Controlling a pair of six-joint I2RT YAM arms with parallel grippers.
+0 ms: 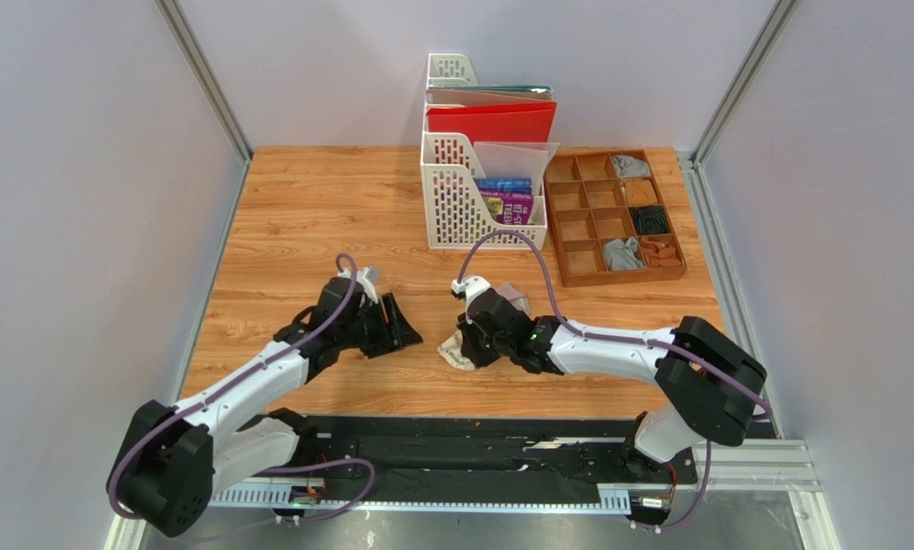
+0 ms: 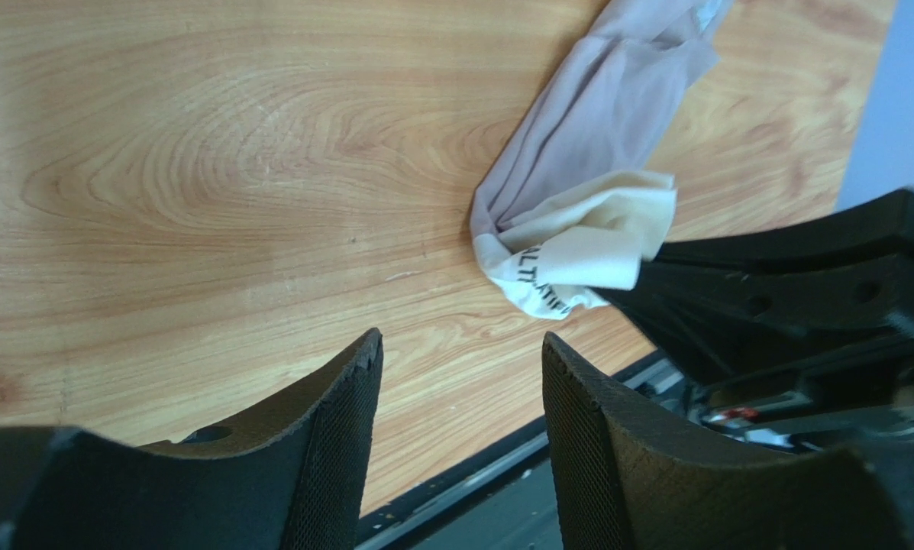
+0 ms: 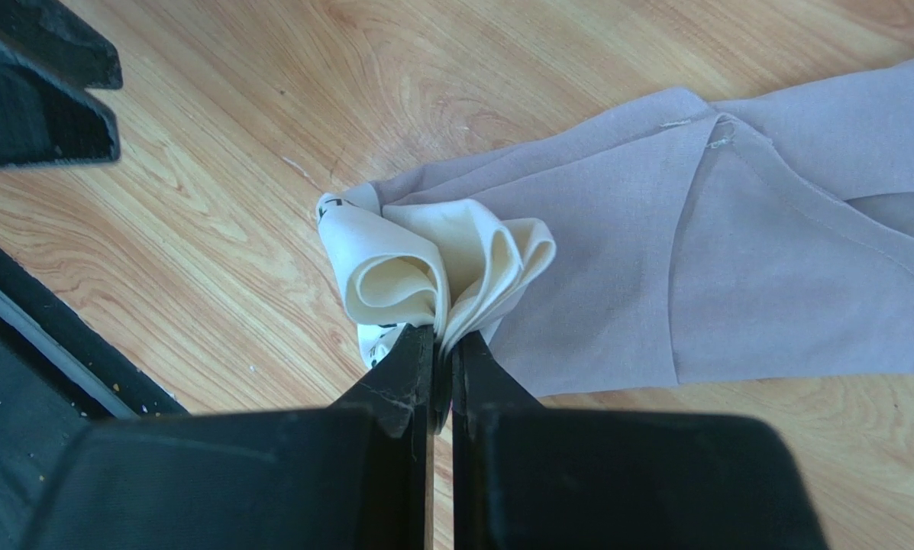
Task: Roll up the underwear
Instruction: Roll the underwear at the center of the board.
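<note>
The underwear [image 3: 679, 229] is a pale pinkish-beige garment with a cream edge band [image 3: 427, 264], lying on the wooden table. Its band end is bunched into loose folds. My right gripper [image 3: 442, 340] is shut on those cream folds, pinching them between its fingertips. In the left wrist view the underwear [image 2: 593, 138] stretches away toward the top right, with the right gripper's black body [image 2: 771, 287] beside the band. My left gripper [image 2: 461, 344] stands open a short way from the bunched end, nothing between its fingers. From above, the left gripper [image 1: 402, 329] faces the right gripper [image 1: 466, 344] across the underwear [image 1: 454, 356].
A white file rack [image 1: 456, 206] with a red folder and books stands at the back centre. A wooden divided tray [image 1: 614, 218] holding several rolled garments sits to its right. A black rail [image 1: 450, 441] runs along the table's near edge.
</note>
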